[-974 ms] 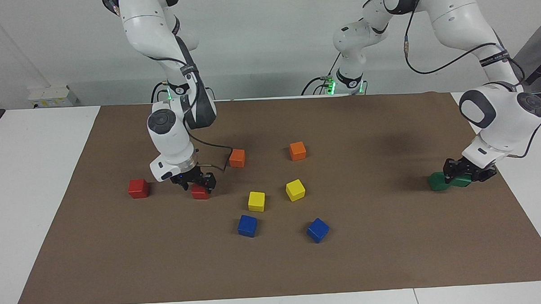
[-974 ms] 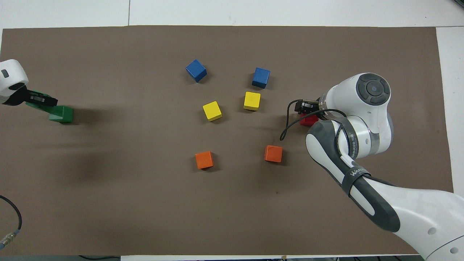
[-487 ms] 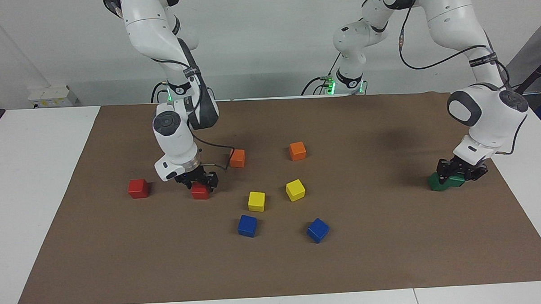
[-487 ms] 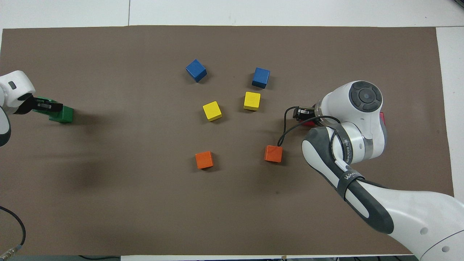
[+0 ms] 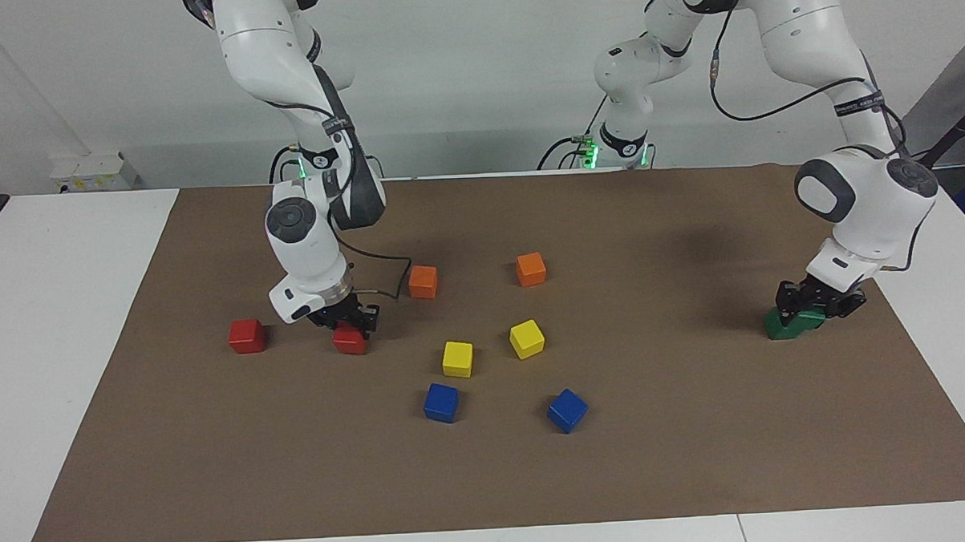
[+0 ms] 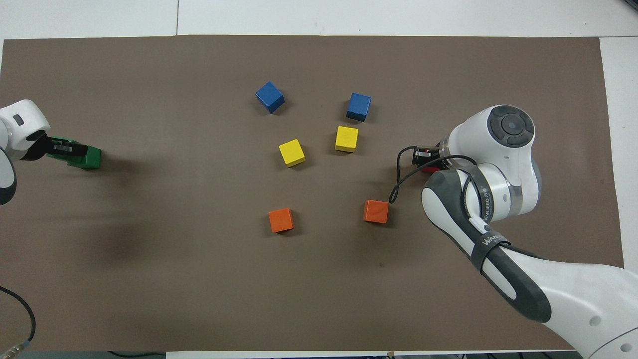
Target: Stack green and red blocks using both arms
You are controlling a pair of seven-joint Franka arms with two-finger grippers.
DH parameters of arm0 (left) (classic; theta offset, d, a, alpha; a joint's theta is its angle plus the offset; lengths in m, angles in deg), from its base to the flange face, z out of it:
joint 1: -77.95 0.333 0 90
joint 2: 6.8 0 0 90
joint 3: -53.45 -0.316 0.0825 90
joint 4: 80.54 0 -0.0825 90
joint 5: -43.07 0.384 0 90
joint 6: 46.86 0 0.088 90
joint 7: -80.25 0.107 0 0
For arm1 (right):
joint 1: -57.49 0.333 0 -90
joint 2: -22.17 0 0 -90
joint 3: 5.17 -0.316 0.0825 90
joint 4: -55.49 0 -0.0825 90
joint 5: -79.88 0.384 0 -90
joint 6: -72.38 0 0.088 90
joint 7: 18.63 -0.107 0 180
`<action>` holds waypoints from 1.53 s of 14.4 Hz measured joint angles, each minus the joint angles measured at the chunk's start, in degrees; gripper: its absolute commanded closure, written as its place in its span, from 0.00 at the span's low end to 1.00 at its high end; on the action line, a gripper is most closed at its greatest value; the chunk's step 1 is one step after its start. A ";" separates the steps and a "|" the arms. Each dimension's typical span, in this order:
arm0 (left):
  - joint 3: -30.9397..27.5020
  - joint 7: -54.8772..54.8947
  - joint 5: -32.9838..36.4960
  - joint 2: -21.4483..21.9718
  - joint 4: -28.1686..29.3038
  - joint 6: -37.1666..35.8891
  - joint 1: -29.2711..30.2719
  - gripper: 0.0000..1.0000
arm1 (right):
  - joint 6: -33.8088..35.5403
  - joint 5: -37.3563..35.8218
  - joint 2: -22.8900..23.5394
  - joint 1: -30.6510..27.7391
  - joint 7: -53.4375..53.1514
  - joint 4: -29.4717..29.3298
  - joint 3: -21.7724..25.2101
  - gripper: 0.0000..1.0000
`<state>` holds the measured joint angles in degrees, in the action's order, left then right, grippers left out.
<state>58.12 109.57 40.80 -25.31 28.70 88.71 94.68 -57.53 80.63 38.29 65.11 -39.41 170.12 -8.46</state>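
We note right pincer just clamped shut on red block, still on table, beside second red block. Left pincer stays shut on green block, now settling beside second green block. Green stack not done yet; we judge red lift next.

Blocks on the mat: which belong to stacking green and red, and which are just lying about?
Job:
held green block in the left end effector
second green block
gripped red block in the right end effector
loose red block

Lying about:
orange blocks
yellow blocks
blue blocks
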 measured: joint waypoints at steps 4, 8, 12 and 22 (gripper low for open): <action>0.12 0.01 0.00 0.41 0.63 0.18 0.00 0.00 | 10.39 -1.18 -3.16 -5.29 10.95 -4.83 0.23 0.97; 0.23 0.02 0.00 0.49 0.60 0.27 0.00 0.00 | 15.18 -1.81 -4.79 -12.73 23.94 -8.44 0.43 0.97; 0.93 -0.29 -0.04 1.28 -3.61 -5.50 -0.11 0.00 | 15.21 -1.90 -4.73 -15.42 28.48 -8.70 0.50 0.97; 1.31 -19.09 -0.04 7.17 -22.82 -36.09 -2.66 0.00 | 7.90 -1.98 -4.87 -16.67 29.49 -2.55 0.47 0.97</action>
<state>59.42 90.48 40.75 -18.14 5.88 52.62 92.03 -49.63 78.65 33.43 48.44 -9.92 167.57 -7.99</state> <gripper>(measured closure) 0.000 0.458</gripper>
